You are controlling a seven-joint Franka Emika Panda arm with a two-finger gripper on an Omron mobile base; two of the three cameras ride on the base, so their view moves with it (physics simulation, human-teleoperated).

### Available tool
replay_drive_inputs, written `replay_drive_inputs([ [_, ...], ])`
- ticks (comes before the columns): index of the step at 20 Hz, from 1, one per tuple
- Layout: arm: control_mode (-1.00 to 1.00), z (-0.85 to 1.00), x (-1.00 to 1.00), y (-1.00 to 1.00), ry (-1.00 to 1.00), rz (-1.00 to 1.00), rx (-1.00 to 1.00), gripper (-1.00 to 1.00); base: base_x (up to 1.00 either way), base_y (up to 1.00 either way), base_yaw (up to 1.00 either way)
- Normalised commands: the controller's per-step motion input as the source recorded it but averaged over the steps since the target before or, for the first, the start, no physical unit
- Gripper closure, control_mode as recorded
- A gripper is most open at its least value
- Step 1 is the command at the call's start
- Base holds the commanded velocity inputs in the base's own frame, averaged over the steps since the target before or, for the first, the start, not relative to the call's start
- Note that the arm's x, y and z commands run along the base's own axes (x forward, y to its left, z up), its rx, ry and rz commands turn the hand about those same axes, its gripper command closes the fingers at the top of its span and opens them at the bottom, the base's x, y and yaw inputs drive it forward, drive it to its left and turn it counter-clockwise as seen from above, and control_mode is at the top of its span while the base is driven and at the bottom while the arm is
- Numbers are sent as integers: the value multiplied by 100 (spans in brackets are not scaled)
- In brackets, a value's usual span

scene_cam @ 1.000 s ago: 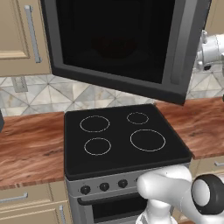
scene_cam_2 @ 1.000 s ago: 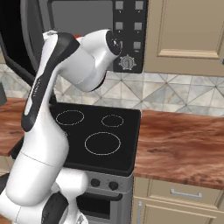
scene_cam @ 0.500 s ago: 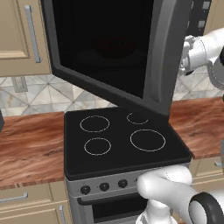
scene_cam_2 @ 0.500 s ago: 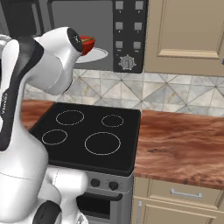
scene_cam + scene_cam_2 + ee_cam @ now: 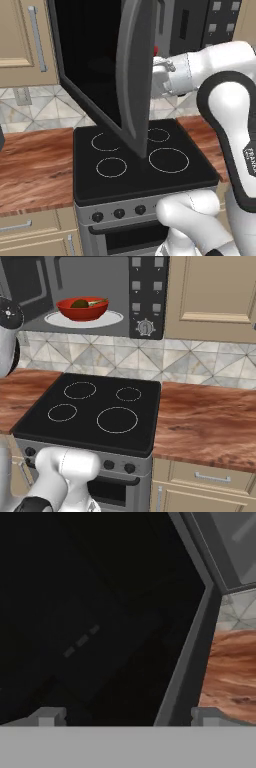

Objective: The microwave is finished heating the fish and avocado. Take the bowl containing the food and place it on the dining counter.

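Closest to us is the black stove (image 5: 97,411) with its four ring burners, and we take it as our landmark. On both sides of the stove lies a reddish-brown wood counter (image 5: 210,423), and behind it stands a tiled wall (image 5: 200,363).

Above the stove our arm reaches across toward the microwave door (image 5: 107,70), which is swung wide open and hangs out over the burners. Our gripper (image 5: 127,714) is spread wide and pinches nothing; its two fingertips (image 5: 47,716) stand just in front of the dark inner face of the door.

Farther back, above the stove, the microwave (image 5: 92,296) is open. Inside, on the white turntable (image 5: 112,319), sits the red bowl (image 5: 82,308). In the bowl we see the avocado (image 5: 80,304) and, beside it, the fish (image 5: 98,302). The button panel (image 5: 146,296) is at the right of the opening.
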Motion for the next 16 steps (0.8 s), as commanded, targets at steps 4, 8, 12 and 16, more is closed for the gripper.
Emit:
replay_drive_inputs([
  [4, -100, 0, 2, 39, -1, -12, -7, -100, 0, 0, 0],
  [8, -100, 0, 36, -66, 4, -2, 0, -100, 0, 0, 0],
  [12, -100, 3, 39, -100, 12, -17, 0, -100, 0, 0, 0],
  [16, -100, 3, 44, -100, 16, -24, 0, -100, 0, 0, 0],
])
